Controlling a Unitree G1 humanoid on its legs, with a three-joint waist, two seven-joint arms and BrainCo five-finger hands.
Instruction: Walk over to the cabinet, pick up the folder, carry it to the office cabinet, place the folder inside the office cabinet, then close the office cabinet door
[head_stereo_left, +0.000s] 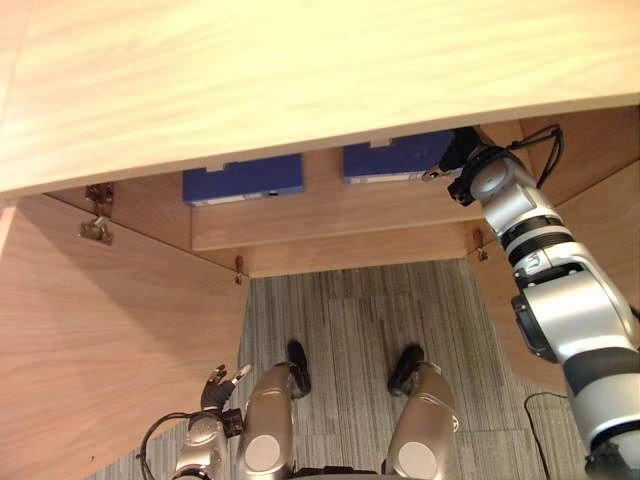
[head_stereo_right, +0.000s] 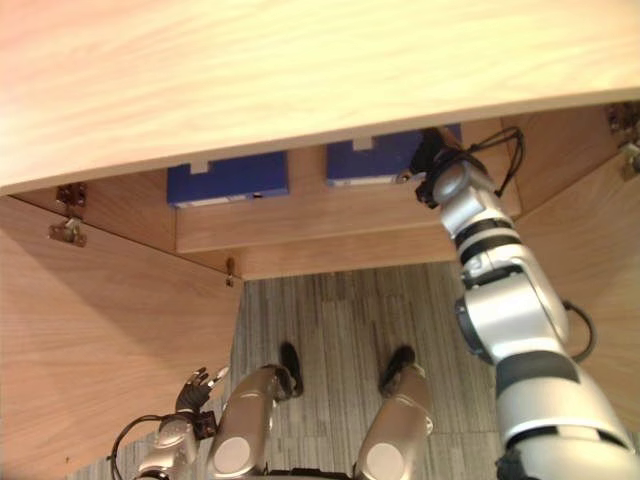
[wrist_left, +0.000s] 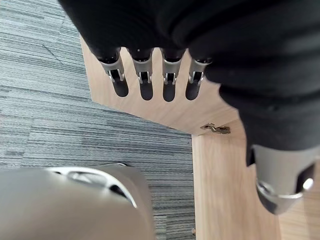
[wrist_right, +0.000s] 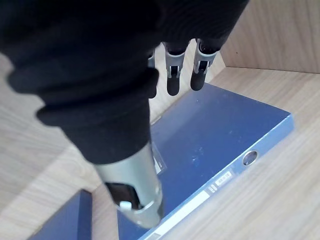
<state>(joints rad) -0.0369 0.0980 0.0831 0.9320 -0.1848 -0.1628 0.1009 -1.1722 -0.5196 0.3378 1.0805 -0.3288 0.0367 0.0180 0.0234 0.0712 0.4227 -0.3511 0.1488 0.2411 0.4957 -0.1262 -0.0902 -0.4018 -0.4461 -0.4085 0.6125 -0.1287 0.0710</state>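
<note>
Two blue folders lie flat on a shelf inside the open wooden cabinet. My right arm reaches in over the right-hand folder (head_stereo_left: 395, 158), whose blue cover (wrist_right: 220, 135) shows in the right wrist view. My right hand (wrist_right: 173, 80) hovers just above that cover with straight fingers, open, and its thumb (wrist_right: 135, 185) hangs by the folder's front spine edge. The other folder (head_stereo_left: 243, 180) lies to its left, apart from the hand. My left hand (head_stereo_left: 217, 385) hangs low beside my left side, open and empty, with its fingers (wrist_left: 145, 80) straight.
The cabinet's wooden top (head_stereo_left: 300, 70) overhangs the shelf (head_stereo_left: 330, 215). An open door (head_stereo_left: 100, 350) stands at the left and another (head_stereo_left: 600, 190) at the right, behind my right arm. Grey striped carpet (head_stereo_left: 350, 320) lies between them.
</note>
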